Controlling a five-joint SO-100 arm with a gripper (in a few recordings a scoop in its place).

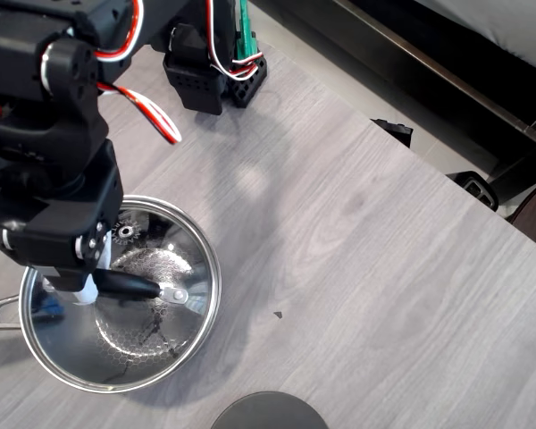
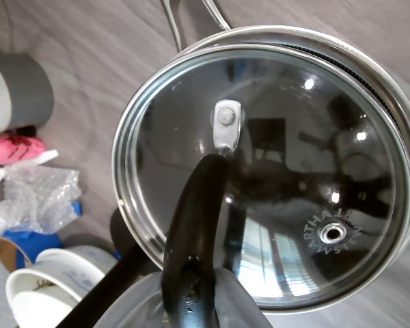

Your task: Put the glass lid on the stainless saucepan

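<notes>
The glass lid (image 1: 156, 344) is a clear round lid with a steel rim and a black arched handle (image 1: 129, 284). It lies over the stainless saucepan (image 2: 398, 113), whose honeycomb inside shows through the glass in the overhead view. In the wrist view the lid (image 2: 280, 171) sits a little off-centre, so the pan's rim peeks out at the upper right, and the pan's long handle (image 2: 191, 17) runs off the top. My gripper (image 1: 94, 284) is shut on one end of the lid's handle; in the wrist view the gripper (image 2: 191, 301) clasps the black bar at the bottom edge.
A dark grey disc (image 1: 268, 413) lies at the overhead view's bottom edge. In the wrist view a grey cylinder (image 2: 17, 92), a pink object (image 2: 14, 149), crumpled plastic wrap (image 2: 37, 195), a blue roll (image 2: 27, 247) and a white bowl (image 2: 61, 283) crowd the left. The table edge (image 1: 411, 147) runs diagonally at upper right.
</notes>
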